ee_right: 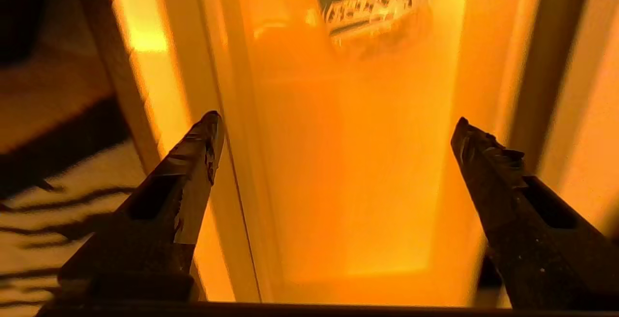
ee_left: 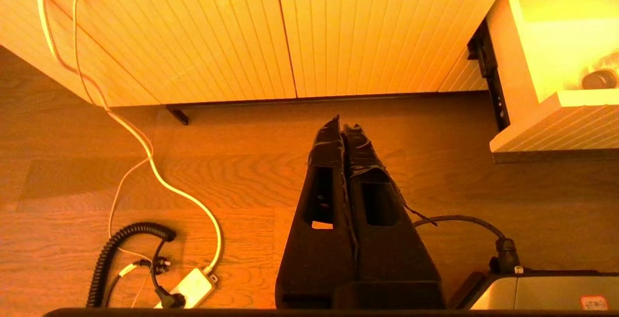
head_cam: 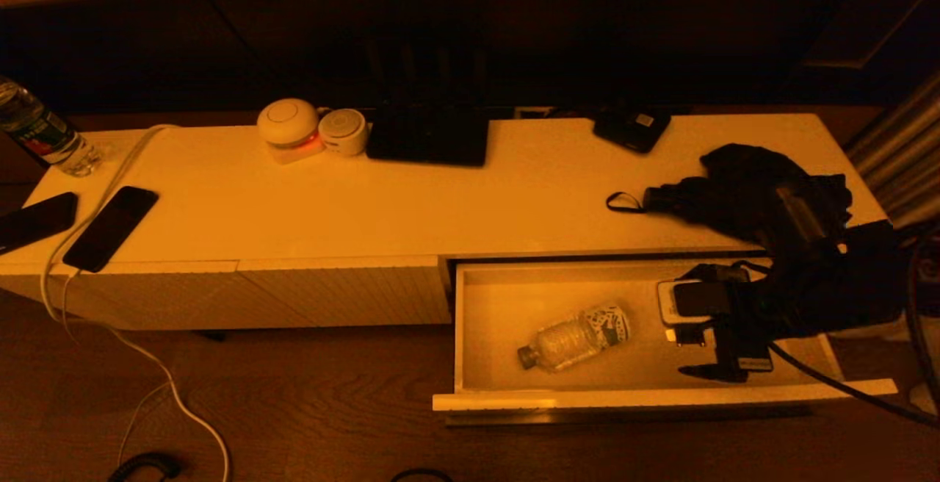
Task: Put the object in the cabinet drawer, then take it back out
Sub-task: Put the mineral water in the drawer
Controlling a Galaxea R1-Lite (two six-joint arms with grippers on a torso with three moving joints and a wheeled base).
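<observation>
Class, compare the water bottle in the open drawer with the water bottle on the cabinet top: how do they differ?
The drawer bottle lies on its side; the cabinet-top bottle stands, leaning in this view. The drawer bottle rests inside the cabinet drawer near the open right claw; the cabinet-top bottle sits at the far left end. Both are clear plastic with printed labels.

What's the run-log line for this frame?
drawer: cabinet drawer open | object: water bottle lying inside, free | right gripper: over the drawer, jaws open, empty | left gripper: parked above floor, jaws shut
</observation>
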